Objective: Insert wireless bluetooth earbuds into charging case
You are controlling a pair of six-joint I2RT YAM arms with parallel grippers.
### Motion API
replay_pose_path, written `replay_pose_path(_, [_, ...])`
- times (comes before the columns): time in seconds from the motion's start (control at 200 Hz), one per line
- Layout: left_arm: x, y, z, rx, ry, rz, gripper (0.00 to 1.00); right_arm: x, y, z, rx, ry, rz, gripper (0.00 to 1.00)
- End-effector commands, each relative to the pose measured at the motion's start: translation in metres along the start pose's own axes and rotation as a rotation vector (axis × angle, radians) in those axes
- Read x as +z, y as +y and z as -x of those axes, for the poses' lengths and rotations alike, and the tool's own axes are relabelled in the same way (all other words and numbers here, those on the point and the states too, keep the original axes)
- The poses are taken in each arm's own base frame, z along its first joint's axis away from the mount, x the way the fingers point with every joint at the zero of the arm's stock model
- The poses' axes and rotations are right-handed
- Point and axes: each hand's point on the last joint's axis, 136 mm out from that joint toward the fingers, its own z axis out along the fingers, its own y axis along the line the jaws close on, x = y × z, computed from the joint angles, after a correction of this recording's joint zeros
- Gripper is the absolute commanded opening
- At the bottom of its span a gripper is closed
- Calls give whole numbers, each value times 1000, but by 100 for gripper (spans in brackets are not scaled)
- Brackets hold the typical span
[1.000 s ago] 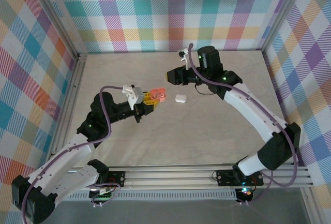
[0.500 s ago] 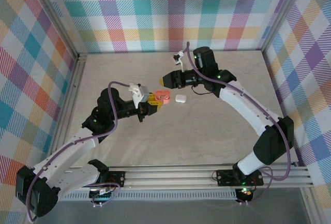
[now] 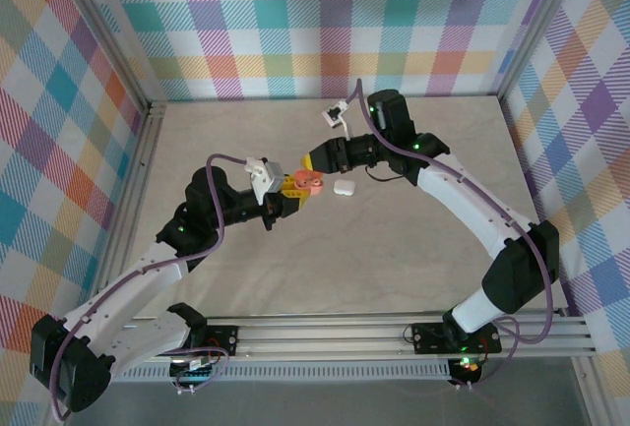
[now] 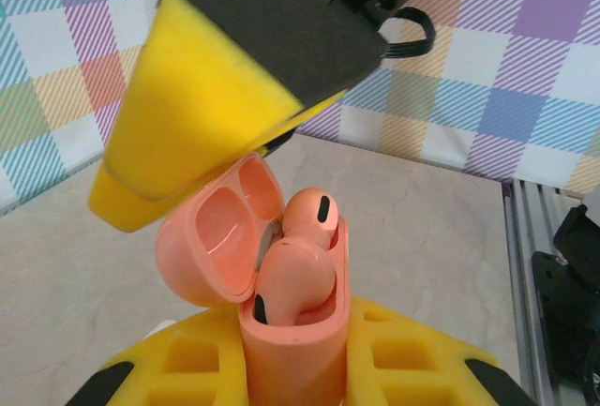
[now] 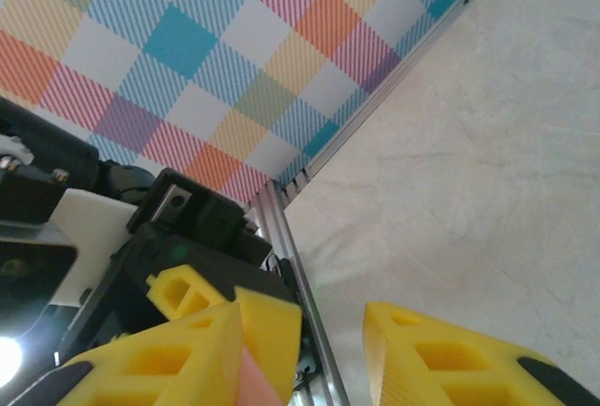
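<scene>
The left gripper (image 3: pixel 291 193) is clamped on the pink case (image 4: pixel 292 359), held upright with its lid (image 4: pixel 211 237) open. Two pink earbuds (image 4: pixel 298 261) sit inside. The right gripper (image 3: pixel 313 159), jaws apart, hangs just over the lid, one finger (image 4: pixel 202 106) at its edge. A white case (image 3: pixel 344 188) lies on the table (image 3: pixel 433 249) just to the right.

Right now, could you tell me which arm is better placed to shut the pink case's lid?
The right, probably: the left gripper is clamped on the pink case, while the right gripper hovers beside its open lid.
</scene>
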Motion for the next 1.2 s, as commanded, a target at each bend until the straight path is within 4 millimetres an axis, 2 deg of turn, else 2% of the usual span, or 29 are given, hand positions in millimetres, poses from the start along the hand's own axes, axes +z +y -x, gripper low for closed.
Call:
replay_pose_path(0.0, [1, 2, 20, 28, -44, 18, 0, -5, 18, -3, -18, 11, 73, 39])
replay_pose_path(0.3, [-1, 7, 14, 2, -47, 53, 0, -15, 42, -2, -45, 7, 131, 39])
replay_pose_path(0.49, [-2, 9, 9, -12, -40, 69, 0, -26, 64, 3, -100, -22, 164, 39])
replay_pose_path(0.755, [-4, 11, 6, -18, -41, 86, 0, -29, 70, 2, -113, -15, 186, 39])
replay_pose_path(0.845, [-3, 9, 7, -18, -44, 74, 0, -28, 57, 5, -101, -38, 108, 39])
replay_pose_path(0.94, [-2, 4, 7, -13, -44, 41, 0, -29, 25, 11, -39, -72, -46, 40])
replay_pose_path(1.02, [-2, -1, 10, -1, -53, 9, 0, -32, 3, 17, 49, -86, -102, 39])
replay_pose_path(1.195, [-4, -7, 14, 29, -50, -15, 0, -23, -8, 16, 123, -66, -66, 39])
